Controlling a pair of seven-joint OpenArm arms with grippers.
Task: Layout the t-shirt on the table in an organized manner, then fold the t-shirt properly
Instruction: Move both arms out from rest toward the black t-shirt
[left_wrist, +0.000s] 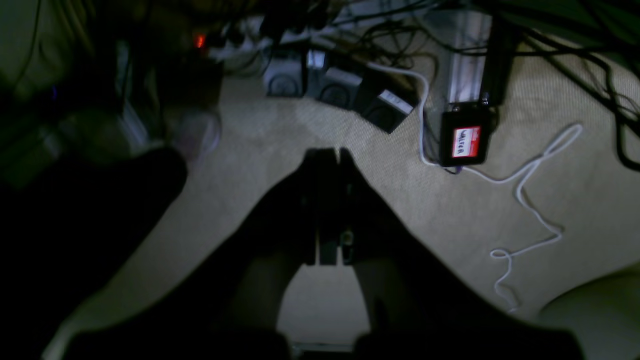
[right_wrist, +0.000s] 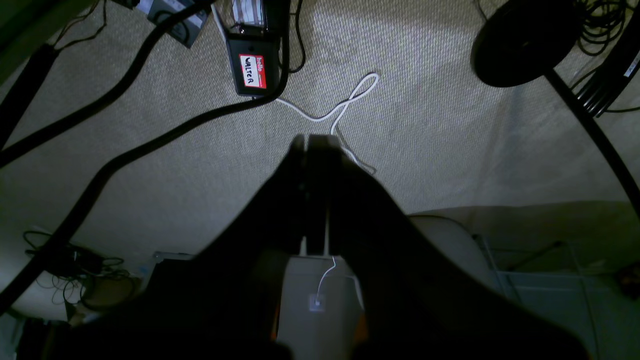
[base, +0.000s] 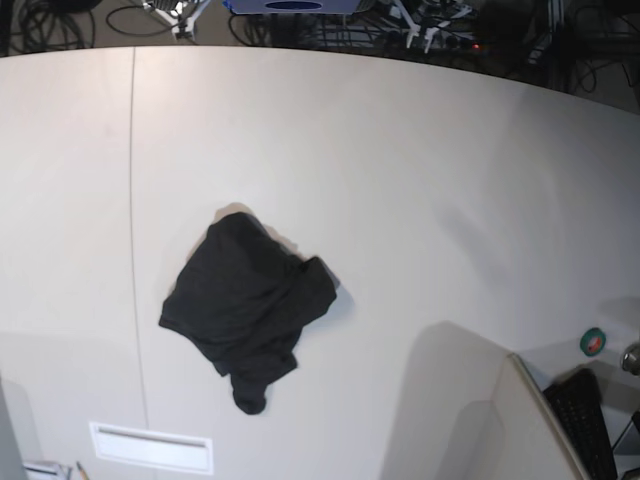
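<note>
Spreading across nearly the whole base view, the white table (base: 420, 200) has a curved far edge and a thin dark seam line (base: 133, 200) running from far to near down its left part. On it, left of centre and just right of the seam, lies the t-shirt (base: 245, 305), a crumpled black heap showing no print. Its long axis runs roughly from the upper left, where the cloth is broad, down to a narrow tail pointing at the near edge. A small angled white panel (base: 530, 420) stands at the near right corner, and a white slotted plate (base: 152, 447) sits below the shirt.

The ends of both arms show at the top edge of the base view. Each wrist camera looks down at beige carpet (right_wrist: 425, 130) rather than the table. The left gripper (left_wrist: 330, 155) hangs over the floor with its dark fingers pressed together, holding nothing. The right gripper (right_wrist: 312, 142) is likewise closed and empty, pointing at the carpet.

On the floor lie a black box with a red-and-white name label (right_wrist: 252, 70), a white cable (left_wrist: 530, 200), and thick black cables (right_wrist: 125, 150).
</note>
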